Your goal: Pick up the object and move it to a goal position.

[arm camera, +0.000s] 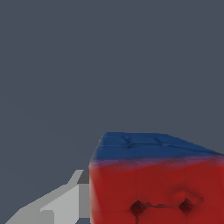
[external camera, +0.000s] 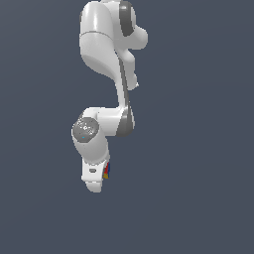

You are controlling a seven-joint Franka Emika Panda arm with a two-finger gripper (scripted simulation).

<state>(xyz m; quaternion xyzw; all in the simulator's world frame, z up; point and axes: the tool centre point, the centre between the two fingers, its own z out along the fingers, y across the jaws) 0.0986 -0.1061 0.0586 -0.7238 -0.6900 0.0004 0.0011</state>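
Note:
The cube point(arm camera: 153, 188) fills the near part of the wrist view, showing a red face and a blue side. A grey finger point(arm camera: 65, 204) presses against one of its sides; the other finger is out of frame. In the exterior view only a thin red, blue and yellow sliver of the cube point(external camera: 106, 170) peeks out beside the white gripper point(external camera: 98, 182), which hangs at the low end of the arm. The gripper looks shut on the cube.
The white arm point(external camera: 106, 49) reaches down from the top of the exterior view. Everything around it is a uniform dark grey-blue surface point(external camera: 198, 149), with no other objects or edges showing.

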